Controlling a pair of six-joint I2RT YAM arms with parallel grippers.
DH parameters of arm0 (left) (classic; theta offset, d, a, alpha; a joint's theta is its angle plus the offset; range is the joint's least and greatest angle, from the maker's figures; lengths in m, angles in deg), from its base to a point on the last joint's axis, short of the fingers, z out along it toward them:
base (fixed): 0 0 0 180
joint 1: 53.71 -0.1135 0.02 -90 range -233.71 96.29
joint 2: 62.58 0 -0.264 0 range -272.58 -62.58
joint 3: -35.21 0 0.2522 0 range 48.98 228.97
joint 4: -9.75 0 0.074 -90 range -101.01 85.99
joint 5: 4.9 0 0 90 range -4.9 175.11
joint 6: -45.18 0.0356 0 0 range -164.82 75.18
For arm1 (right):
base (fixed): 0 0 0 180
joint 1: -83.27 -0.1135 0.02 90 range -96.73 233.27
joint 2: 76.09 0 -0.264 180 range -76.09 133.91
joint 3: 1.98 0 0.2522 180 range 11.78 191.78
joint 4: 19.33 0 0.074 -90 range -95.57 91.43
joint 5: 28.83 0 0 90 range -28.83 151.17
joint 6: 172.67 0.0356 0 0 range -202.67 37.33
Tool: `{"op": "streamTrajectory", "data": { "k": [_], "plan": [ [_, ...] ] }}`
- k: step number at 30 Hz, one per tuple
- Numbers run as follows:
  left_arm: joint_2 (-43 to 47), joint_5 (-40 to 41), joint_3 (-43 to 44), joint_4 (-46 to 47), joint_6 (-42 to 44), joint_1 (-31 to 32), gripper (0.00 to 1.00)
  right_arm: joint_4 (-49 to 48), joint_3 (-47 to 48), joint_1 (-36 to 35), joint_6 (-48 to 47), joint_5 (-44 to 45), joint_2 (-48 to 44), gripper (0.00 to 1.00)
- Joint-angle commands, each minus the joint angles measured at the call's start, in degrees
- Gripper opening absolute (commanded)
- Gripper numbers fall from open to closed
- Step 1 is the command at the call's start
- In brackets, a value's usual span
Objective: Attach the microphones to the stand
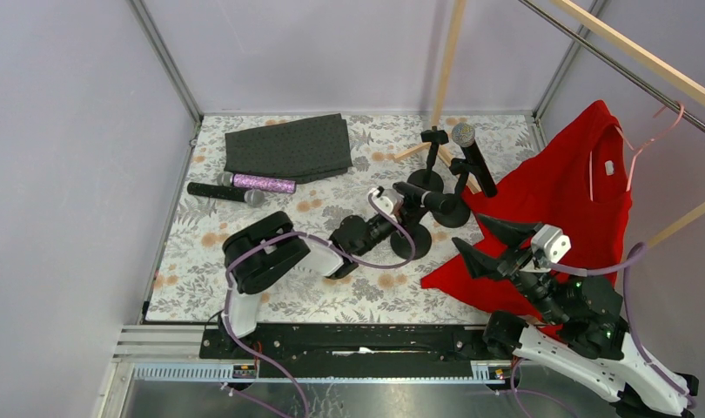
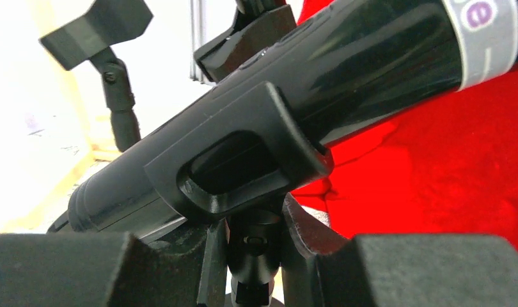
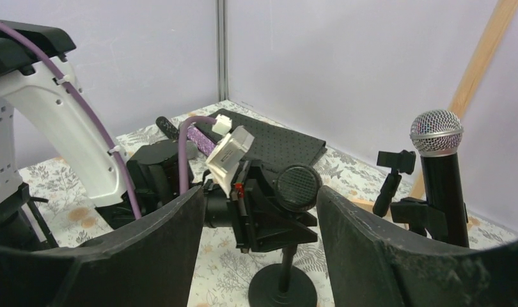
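- To finish this step well, I'd make sure the black microphone (image 2: 371, 57) sits fully in the clip (image 2: 243, 169) before letting go. I'd then draw straight back so the stand (image 3: 283, 288) doesn't tip.
- My left hand (image 2: 255, 238) is nearly closed, fingertips pinching what looks like the stand's neck just under that clip. I judge I'm moving the stand over toward the other stands.
- The microphone lies slanted in the clip, just above my fingertips.
- My right hand (image 1: 471, 237) is open and empty, near the stand, over the red shirt (image 1: 558, 187).
- Left to mount: the purple microphone (image 1: 264, 183) and another black one (image 1: 223, 192), lying together on the surface (image 1: 245, 270), well apart from my left hand.
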State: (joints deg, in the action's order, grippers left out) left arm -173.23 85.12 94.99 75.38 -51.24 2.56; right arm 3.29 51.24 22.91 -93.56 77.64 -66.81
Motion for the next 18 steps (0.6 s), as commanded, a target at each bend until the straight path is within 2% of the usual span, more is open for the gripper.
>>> {"op": "streamTrajectory", "data": {
  "k": [1,10,18],
  "plan": [
    [-3.3,-4.3,7.0,11.7,-1.8,-0.2,0.00,1.9,1.4,0.1,-1.1,0.3,-1.4,0.71],
    [-7.6,-5.1,11.7,6.9,1.1,-0.5,0.02,1.7,-0.8,0.1,-2.2,1.0,-3.7,0.72],
    [-11.4,-5.3,18.5,3.0,2.7,-1.2,0.02,4.5,1.0,0.1,-1.9,1.6,-4.2,0.72]
  ]
}}
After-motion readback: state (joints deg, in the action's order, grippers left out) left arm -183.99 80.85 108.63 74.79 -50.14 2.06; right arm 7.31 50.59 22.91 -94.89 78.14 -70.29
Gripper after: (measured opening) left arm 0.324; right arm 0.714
